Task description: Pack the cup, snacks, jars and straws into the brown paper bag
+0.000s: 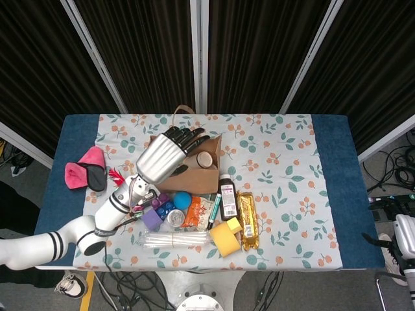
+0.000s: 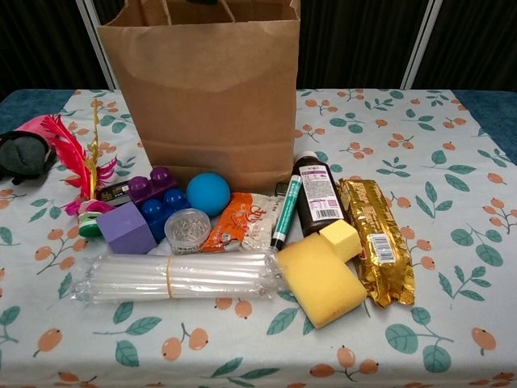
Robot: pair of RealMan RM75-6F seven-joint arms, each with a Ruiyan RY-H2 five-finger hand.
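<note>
The brown paper bag [image 1: 198, 179] stands upright at mid-table, seen front-on in the chest view [image 2: 206, 89]. My left hand [image 1: 161, 157] hovers over its open top with its fingers [image 1: 188, 137] spread and holding nothing. A tan cup [image 1: 206, 159] lies inside the bag, apart from the fingers. In front of the bag lie the bundle of straws [image 2: 174, 276], a gold snack bar [image 2: 376, 241], an orange snack packet [image 2: 236, 232], a small jar of clips [image 2: 187, 230] and a dark bottle [image 2: 317, 196]. Only a sliver of my right hand [image 1: 405, 238] shows, at the frame's right edge.
A yellow sponge [image 2: 321, 279], blue ball [image 2: 208, 192], purple block [image 2: 125, 228] and green marker [image 2: 286, 212] crowd the same patch. Red feathers [image 2: 71, 153] and a pink and black eye mask [image 1: 85, 168] lie to the left. The table's right third is bare cloth.
</note>
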